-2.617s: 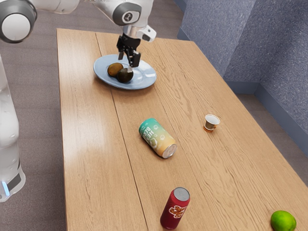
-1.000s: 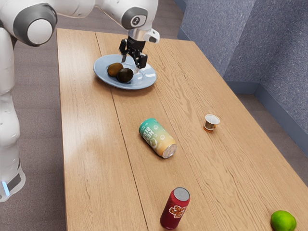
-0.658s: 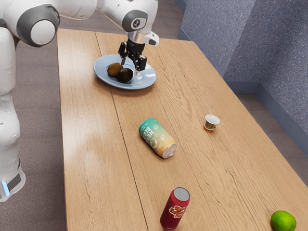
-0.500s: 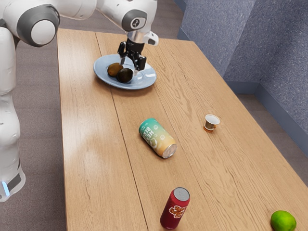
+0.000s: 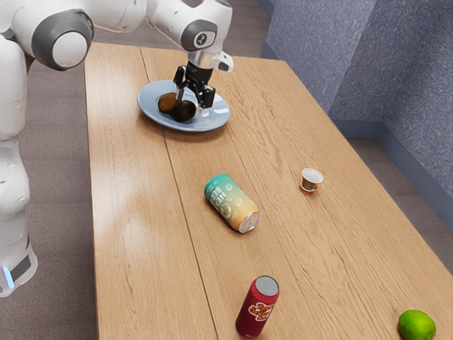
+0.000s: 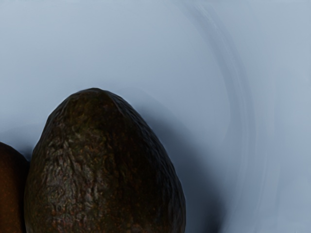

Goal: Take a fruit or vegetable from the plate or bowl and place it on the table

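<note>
hovering low over the blue plate (image 5: 221, 115), the gripper (image 5: 190, 103) is holding its fingers spread by the dark avocado (image 6: 102, 165), which is lying toward the rim facing the teal can (image 5: 232, 203). a brown fruit (image 5: 167, 103) is resting just beside the avocado.

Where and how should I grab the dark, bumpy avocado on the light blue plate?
Probably across its broad middle, from above: the avocado lies on its side, tapering to one end. Ease one finger in carefully by the smooth brown fruit; that side looks tight.
</note>
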`<action>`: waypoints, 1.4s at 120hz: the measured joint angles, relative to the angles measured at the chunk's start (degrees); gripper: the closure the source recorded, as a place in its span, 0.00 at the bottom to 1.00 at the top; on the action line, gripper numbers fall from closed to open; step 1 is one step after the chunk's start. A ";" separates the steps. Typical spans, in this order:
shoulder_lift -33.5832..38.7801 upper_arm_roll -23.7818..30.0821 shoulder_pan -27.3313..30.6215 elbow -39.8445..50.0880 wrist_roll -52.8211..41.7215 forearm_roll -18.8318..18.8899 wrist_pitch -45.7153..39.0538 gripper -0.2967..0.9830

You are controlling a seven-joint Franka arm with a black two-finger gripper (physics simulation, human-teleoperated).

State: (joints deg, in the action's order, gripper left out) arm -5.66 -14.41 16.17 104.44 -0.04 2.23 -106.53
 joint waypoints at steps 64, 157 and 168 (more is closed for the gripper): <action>-1.57 0.01 0.77 -1.41 -1.02 -0.44 -0.51 0.23; -3.42 0.03 0.77 -1.33 -1.72 -2.07 -0.95 0.23; -3.59 0.01 0.78 -1.33 -1.77 -2.34 -0.96 0.23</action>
State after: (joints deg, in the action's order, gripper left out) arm -9.25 -14.41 16.95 103.12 -1.81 -0.11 -107.49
